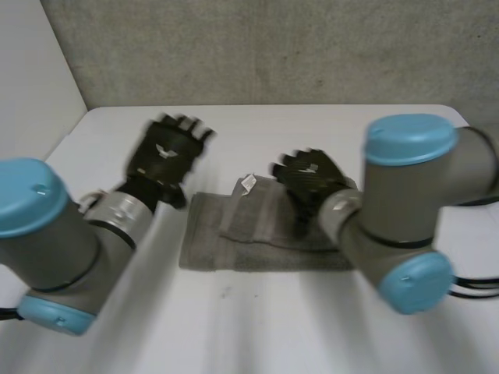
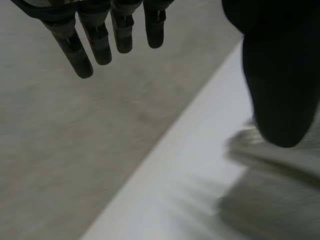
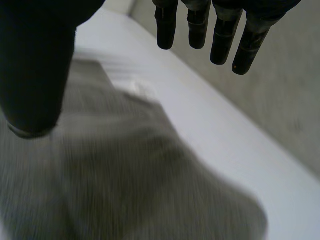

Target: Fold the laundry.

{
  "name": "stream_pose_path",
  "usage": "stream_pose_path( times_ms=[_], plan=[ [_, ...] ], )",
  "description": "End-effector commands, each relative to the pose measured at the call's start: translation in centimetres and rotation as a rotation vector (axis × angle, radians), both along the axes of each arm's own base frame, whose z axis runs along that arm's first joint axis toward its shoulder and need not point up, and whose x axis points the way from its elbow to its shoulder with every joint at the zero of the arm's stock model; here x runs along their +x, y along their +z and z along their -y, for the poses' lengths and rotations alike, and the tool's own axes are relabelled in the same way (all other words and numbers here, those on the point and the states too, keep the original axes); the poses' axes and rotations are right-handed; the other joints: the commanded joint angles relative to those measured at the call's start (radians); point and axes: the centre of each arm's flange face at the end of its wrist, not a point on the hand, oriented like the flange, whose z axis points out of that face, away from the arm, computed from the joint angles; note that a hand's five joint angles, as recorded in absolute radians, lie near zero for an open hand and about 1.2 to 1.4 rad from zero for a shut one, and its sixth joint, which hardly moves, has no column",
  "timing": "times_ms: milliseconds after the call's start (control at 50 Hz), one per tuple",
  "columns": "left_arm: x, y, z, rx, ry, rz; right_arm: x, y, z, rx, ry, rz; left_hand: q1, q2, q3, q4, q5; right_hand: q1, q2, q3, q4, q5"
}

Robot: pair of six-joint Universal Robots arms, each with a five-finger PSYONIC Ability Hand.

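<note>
Towel (image 1: 257, 241) lies folded mid-way on the surface (image 1: 273, 335). With fingers apart and empty, the left hand (image 1: 165, 152) hovers at its ten o'clock and the right hand (image 1: 312, 175) over its two o'clock corner. A low sweep could rumple the fold.

White table (image 1: 257, 327), far edge meeting a grey wall (image 1: 273, 47), far right corner rounded. Lying directly on it, just right of centre: one grey towel (image 1: 234, 249), flat and folded, long side running left to right. Narrower second layer on top toward the far side, lower layer showing along the left and near edges. Small white tag (image 1: 248, 183) at the far edge of the top layer.
</note>
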Motion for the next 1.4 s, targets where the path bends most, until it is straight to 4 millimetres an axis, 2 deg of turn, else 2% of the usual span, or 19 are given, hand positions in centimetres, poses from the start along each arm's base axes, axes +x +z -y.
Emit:
stream_pose_path(
  times_ms=[20, 80, 160, 260, 320, 460, 620, 700, 720, 800, 940, 980, 1020, 1100, 1240, 1300, 1400],
  plan=[
    [-3.8, -6.2, -1.7, 0.212, -0.181, 0.105, -6.8, -2.5, 2.1, 0.145, -0.164, -0.013, 0.236, 0.228, 0.224, 0.230, 0.214, -0.024, -0.045, -0.038, -0.056, -0.067],
    [-4.3, -7.3, -1.7, 0.242, -0.194, 0.124, -8.2, -3.1, 2.4, 0.148, -0.185, -0.002, 0.257, 0.249, 0.245, 0.251, 0.235, -0.024, -0.045, -0.038, -0.056, -0.067],
    [-5.3, -9.2, -0.5, 0.267, -0.195, 0.136, -8.6, -4.2, 2.0, 0.160, -0.174, -0.002, 0.330, 0.322, 0.318, 0.324, 0.308, -0.024, -0.045, -0.038, -0.056, -0.067],
    [-5.7, -9.9, 1.0, 0.257, -0.181, 0.130, -8.7, -5.0, 1.1, 0.172, -0.153, 0.002, 0.483, 0.475, 0.471, 0.477, 0.461, -0.024, -0.045, -0.038, -0.056, -0.067],
    [-5.8, -10.2, 1.3, 0.250, -0.177, 0.133, -8.6, -4.9, 0.8, 0.156, -0.136, 0.013, 0.527, 0.519, 0.515, 0.521, 0.505, -0.011, -0.032, -0.025, -0.043, -0.054],
    [-5.8, -10.2, 1.8, 0.243, -0.170, 0.127, -8.5, -4.8, 0.8, 0.149, -0.129, 0.016, 0.809, 0.801, 0.797, 0.803, 0.786, 0.033, 0.012, 0.019, 0.001, -0.010],
    [-5.8, -10.2, 1.1, 0.257, -0.176, 0.136, -8.5, -4.7, 0.8, 0.146, -0.131, 0.017, 0.648, 0.640, 0.636, 0.642, 0.626, 0.033, 0.012, 0.019, 0.001, -0.010],
    [-5.4, -9.1, 0.6, 0.262, -0.169, 0.140, -8.6, -4.5, 1.0, 0.142, -0.137, 0.020, 0.568, 0.561, 0.556, 0.562, 0.546, 0.033, 0.012, 0.019, 0.001, -0.010],
    [-5.1, -7.9, 0.4, 0.248, -0.162, 0.134, -8.6, -4.5, 1.0, 0.141, -0.135, 0.021, 0.542, 0.534, 0.530, 0.536, 0.520, 0.033, 0.012, 0.019, 0.001, -0.010],
    [-5.0, -5.6, 0.4, 0.205, -0.154, 0.108, -8.6, -4.3, 1.0, 0.137, -0.135, 0.023, 0.530, 0.522, 0.518, 0.524, 0.508, 0.033, 0.012, 0.019, 0.001, -0.010],
    [-5.3, -4.5, 1.4, 0.167, -0.150, 0.083, -8.5, -4.4, 0.7, 0.141, -0.127, 0.020, 0.536, 0.528, 0.524, 0.530, 0.514, 0.033, 0.012, 0.019, 0.001, -0.010],
    [-5.4, -4.9, 1.6, 0.172, -0.148, 0.088, -8.5, -4.5, 0.7, 0.142, -0.127, 0.020, 0.539, 0.531, 0.527, 0.533, 0.517, 0.033, 0.012, 0.019, 0.001, -0.010],
    [-5.5, -6.5, 1.7, 0.202, -0.148, 0.106, -8.5, -4.5, 0.6, 0.144, -0.126, 0.019, 0.539, 0.531, 0.527, 0.533, 0.517, 0.033, 0.012, 0.019, 0.001, -0.010],
    [-5.6, -8.0, 1.7, 0.231, -0.148, 0.123, -8.5, -4.5, 0.7, 0.142, -0.129, 0.020, 0.539, 0.531, 0.527, 0.533, 0.517, 0.033, 0.012, 0.019, 0.001, -0.010],
    [-5.8, -9.5, 2.1, 0.252, -0.147, 0.141, -8.6, -4.5, 0.8, 0.142, -0.132, 0.020, 0.559, 0.552, 0.547, 0.553, 0.537, 0.033, 0.012, 0.019, 0.001, -0.010],
    [-5.8, -9.8, 2.2, 0.257, -0.147, 0.144, -8.7, -4.5, 0.8, 0.142, -0.135, 0.020, 0.665, 0.657, 0.652, 0.659, 0.642, 0.033, 0.012, 0.019, 0.001, -0.010],
    [-5.8, -9.2, 2.3, 0.240, -0.136, 0.140, -8.8, -4.4, 0.9, 0.137, -0.144, 0.021, 1.186, 1.179, 1.174, 1.180, 1.164, 0.030, 0.009, 0.016, -0.002, -0.013]
  ],
)
